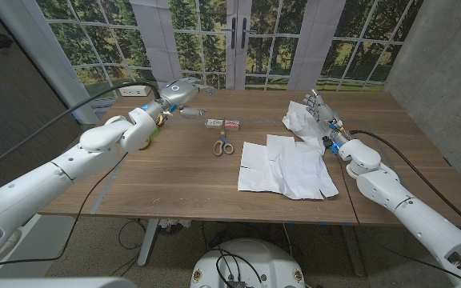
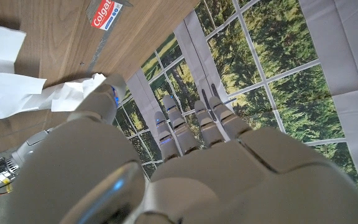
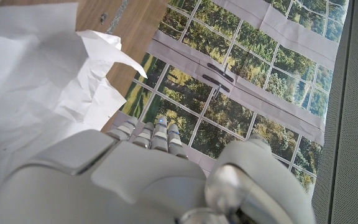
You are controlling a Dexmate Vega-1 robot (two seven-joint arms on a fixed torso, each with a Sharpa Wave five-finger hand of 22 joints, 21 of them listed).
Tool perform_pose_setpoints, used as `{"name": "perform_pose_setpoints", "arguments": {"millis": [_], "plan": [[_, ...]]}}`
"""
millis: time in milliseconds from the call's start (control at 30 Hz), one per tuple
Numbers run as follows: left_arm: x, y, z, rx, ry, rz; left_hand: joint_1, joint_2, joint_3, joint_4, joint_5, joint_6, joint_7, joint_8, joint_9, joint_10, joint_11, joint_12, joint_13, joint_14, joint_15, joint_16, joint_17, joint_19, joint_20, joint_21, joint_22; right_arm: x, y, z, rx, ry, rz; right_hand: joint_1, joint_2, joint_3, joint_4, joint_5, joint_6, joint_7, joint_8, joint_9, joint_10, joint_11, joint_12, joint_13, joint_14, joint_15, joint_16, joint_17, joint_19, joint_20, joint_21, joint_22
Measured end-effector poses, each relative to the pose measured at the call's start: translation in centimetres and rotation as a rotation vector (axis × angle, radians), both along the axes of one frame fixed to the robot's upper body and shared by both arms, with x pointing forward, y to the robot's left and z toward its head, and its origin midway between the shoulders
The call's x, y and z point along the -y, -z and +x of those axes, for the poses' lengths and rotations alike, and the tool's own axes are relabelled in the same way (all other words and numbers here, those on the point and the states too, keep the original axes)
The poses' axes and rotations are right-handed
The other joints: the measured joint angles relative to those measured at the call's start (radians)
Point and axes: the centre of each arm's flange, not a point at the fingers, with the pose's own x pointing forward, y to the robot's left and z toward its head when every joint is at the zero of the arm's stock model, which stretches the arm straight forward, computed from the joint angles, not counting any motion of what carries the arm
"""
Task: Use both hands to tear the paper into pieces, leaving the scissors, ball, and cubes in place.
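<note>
White crumpled paper, torn into overlapping sheets, lies on the wooden tabletop just beside our right hand, which holds nothing, and well apart from our empty left hand, fingers extended.

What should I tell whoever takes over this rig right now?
Left hand: raised over the left-centre of the table, fingers apart, holding nothing.
Right hand: at the far right, by a crumpled white piece; it does not grip it.
Paper: several torn sheets lie overlapping right of centre.
Scissors: at centre, untouched. A small box lies just beyond them.
Done: paper already torn into pieces.
Left: tear further if smaller pieces are wanted; keep off the scissors.
</note>
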Motion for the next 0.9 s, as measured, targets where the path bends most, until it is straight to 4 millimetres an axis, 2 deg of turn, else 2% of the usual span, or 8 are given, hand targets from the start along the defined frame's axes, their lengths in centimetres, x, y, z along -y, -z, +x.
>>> {"name": "perform_pose_setpoints", "arguments": {"millis": [400,567,900], "plan": [[0.5,-0.5,0.6,-0.006,-0.016,0.116,0.005,0.004,0.000,0.000,0.000,-0.003,0.003,0.000,0.000,0.002,0.002,0.000,0.000,0.000,0.000,0.000,0.000,0.000,0.000,0.000,0.000,-0.1,-0.1,0.3,-0.006,0.003,-0.008,0.000,0.000,0.000,0.000,0.000,0.000,0.000,0.000,0.000,0.000,0.000,0.000,0.000,0.000,0.000,0.000,-0.002,0.000,0.000,0.000,0.000],[0.8,-0.8,1.0,-0.011,-0.019,0.151,0.031,0.022,0.009,-0.005,0.000,-0.003,0.003,0.000,0.000,0.013,0.002,0.000,0.003,0.000,0.000,0.000,0.000,0.000,0.000,0.000,-0.002,-0.1,-0.1,0.4,-0.009,0.005,-0.008,0.000,0.000,0.000,0.000,0.000,0.004,-0.004,0.000,0.000,0.000,0.000,0.000,0.000,0.000,0.000,0.000,-0.002,0.000,0.000,0.000,0.000],[1.6,-1.0,1.7,-0.027,-0.024,0.227,0.050,0.019,0.018,-0.001,-0.015,-0.018,-0.001,0.000,0.000,0.008,0.002,-0.007,-0.003,-0.008,0.000,-0.005,0.000,0.000,0.000,0.000,-0.003,-0.1,0.0,0.5,-0.011,0.009,-0.006,0.000,0.000,0.000,0.000,0.000,0.004,-0.004,0.000,0.000,0.003,-0.004,0.000,0.000,0.000,0.000,0.000,-0.002,-0.005,0.005,0.000,0.000]]}}
